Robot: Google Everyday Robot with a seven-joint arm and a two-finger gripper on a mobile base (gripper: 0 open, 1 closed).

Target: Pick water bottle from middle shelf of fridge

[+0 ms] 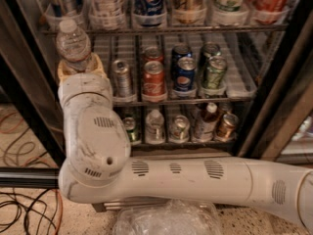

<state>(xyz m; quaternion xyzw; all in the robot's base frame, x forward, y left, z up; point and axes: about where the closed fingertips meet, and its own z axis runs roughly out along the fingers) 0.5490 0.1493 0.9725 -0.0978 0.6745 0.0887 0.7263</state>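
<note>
The fridge (274,106) fills the upper view, and its wire racks are stocked with drinks. The white arm (195,177) is stretched across the lower view from the right and bent upward at the left. The middle shelf (234,77) is divided into lanes, in which a silver can (121,77), a red can (153,78), a blue can (186,77) and a green can (213,73) are stood. The tool (80,70) is placed at the left end of that shelf, with its tan fingers (99,62) clenched about the lower body of the water bottle (73,43). The bottle is held upright, left of the silver can, its white cap near the rack above.
</note>
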